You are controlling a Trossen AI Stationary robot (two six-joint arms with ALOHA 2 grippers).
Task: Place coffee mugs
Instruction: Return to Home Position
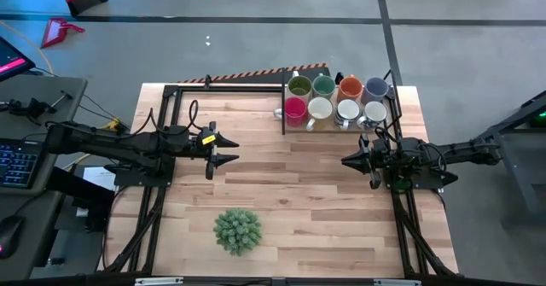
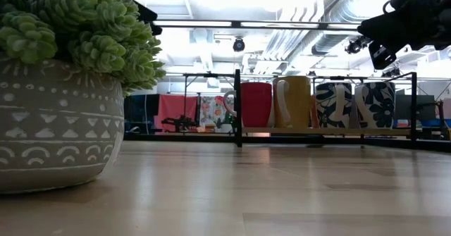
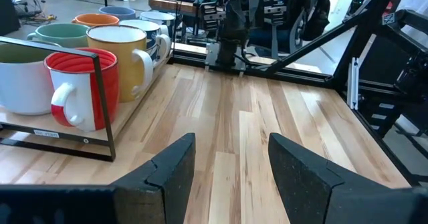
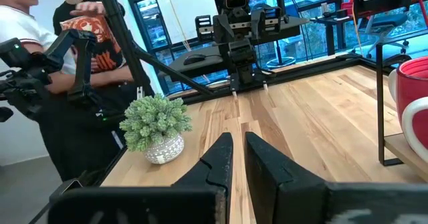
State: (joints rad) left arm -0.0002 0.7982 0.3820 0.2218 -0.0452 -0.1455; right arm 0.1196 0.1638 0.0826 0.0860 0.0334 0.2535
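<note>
Several coffee mugs stand in two rows inside a black wire rack (image 1: 284, 115) at the table's far right: olive green (image 1: 299, 86), teal (image 1: 322, 85), orange (image 1: 350, 87) and blue-grey (image 1: 375, 87) behind, red (image 1: 295, 108), mustard-yellow and two dark-patterned white ones (image 1: 347, 110) in front. My left gripper (image 1: 235, 149) hovers open over the table's left middle, pointing toward the right edge, with nothing between its fingers (image 3: 231, 160). My right gripper (image 1: 345, 160) hovers shut on nothing at the right middle, near the rack, pointing left (image 4: 239, 158).
A spiky green plant in a patterned grey pot (image 1: 237, 230) stands near the table's front edge, centre-left. Black frame rails (image 1: 162, 132) run along the table's left, far and right sides. Bare wood lies between the two grippers. People stand beyond the table's front side.
</note>
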